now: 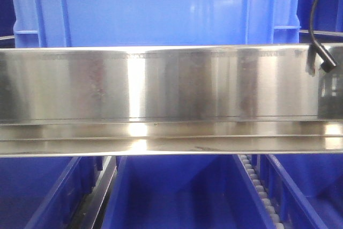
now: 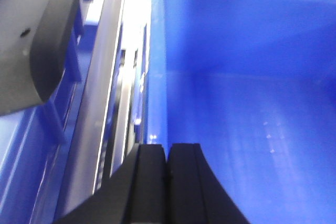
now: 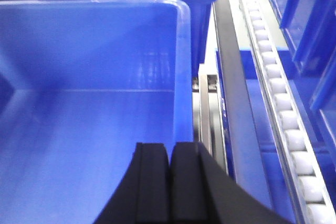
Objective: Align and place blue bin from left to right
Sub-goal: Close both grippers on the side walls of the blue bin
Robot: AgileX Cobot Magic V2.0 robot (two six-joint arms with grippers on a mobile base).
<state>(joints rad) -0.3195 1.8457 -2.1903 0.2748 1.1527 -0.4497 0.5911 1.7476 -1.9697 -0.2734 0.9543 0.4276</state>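
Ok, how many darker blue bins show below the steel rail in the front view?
3: the left bin, cut off by the frame edge; the middle bin; the right bin, beyond the roller track. The steel rail may hide others.

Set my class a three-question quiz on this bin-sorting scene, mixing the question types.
1. True or false: the jaws of the left gripper are shut.
2. In the right wrist view, what runs beside the open blue plastic bin? A) a white roller track B) a red hose C) a wooden plank
3. Fill in: in the front view, the large bright-blue plastic crate stands behind a shiny ___ rail.
Key: 1 true; 2 A; 3 metal.
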